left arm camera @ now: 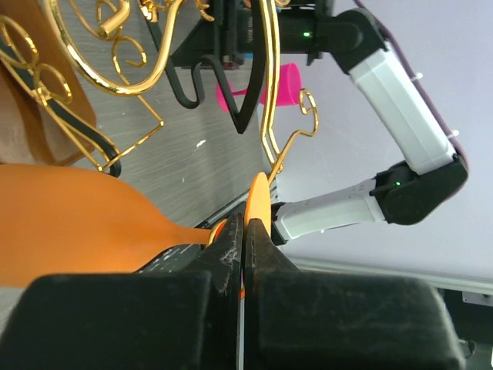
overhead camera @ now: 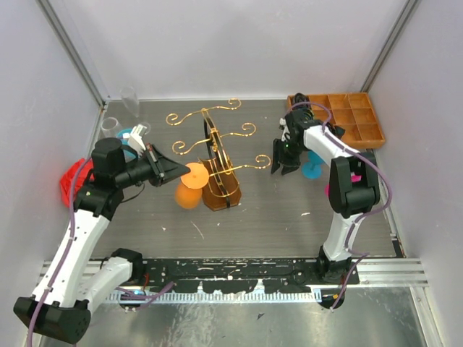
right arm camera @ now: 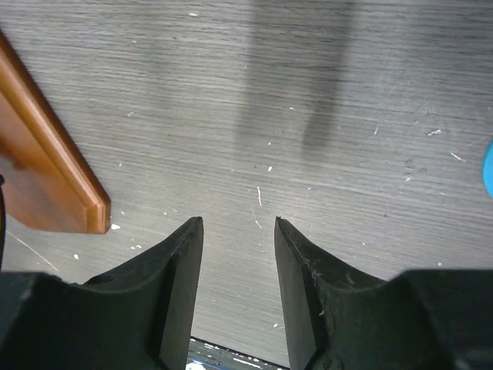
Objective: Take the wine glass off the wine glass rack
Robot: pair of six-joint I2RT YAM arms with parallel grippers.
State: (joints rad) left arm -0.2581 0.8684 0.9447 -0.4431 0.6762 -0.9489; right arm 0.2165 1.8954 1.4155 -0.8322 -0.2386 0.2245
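Orange wine glass sits at the near left side of the gold wine glass rack. Its round foot lies beside a scroll-ended arm and is pinched edge-on by the left gripper, whose fingers are pressed together on it. The right gripper hovers low over the bench just right of the rack's wooden base, fingers spread and holding nothing.

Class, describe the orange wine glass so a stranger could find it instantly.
Find the gold wire rack in the middle. At its near left side is the orange wine glass, its foot pinched by the left gripper. No other glass is orange or held.
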